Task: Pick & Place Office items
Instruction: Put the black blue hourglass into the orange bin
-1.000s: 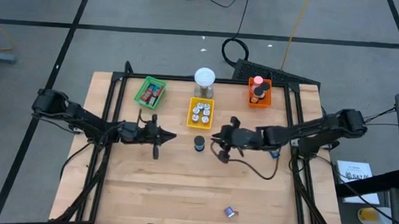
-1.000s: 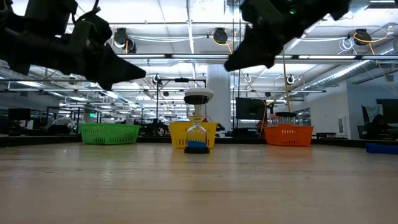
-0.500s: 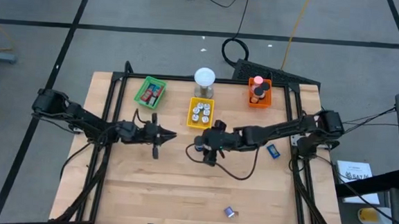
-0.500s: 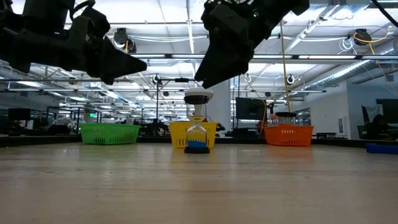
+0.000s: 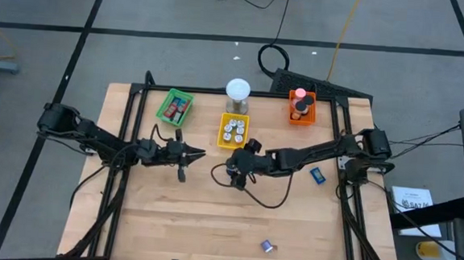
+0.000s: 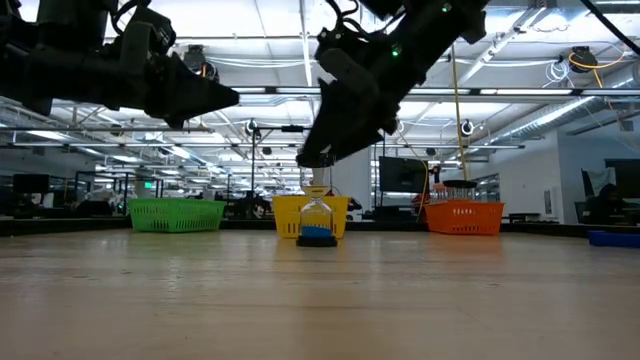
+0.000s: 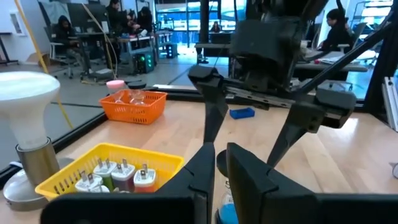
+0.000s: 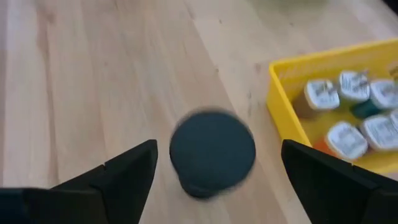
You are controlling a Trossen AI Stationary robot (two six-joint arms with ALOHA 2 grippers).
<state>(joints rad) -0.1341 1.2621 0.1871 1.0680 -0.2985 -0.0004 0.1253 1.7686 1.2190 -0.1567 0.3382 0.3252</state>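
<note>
Above the middle of the table [image 5: 210, 225], the right gripper [image 5: 235, 171] hangs with its fingers spread wide, directly over a sand timer standing just in front of the yellow tray [image 5: 233, 132]. Beside it, the left gripper [image 5: 192, 154] waits in the air with fingers nearly together, holding nothing. A blue piece [image 5: 317, 175] and another small piece [image 5: 266, 246] lie well apart on the wood.

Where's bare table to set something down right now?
The near half is bare wood except one small item. Crowded: the far strip with green tray, yellow tray, orange tray and both arms at centre.
</note>
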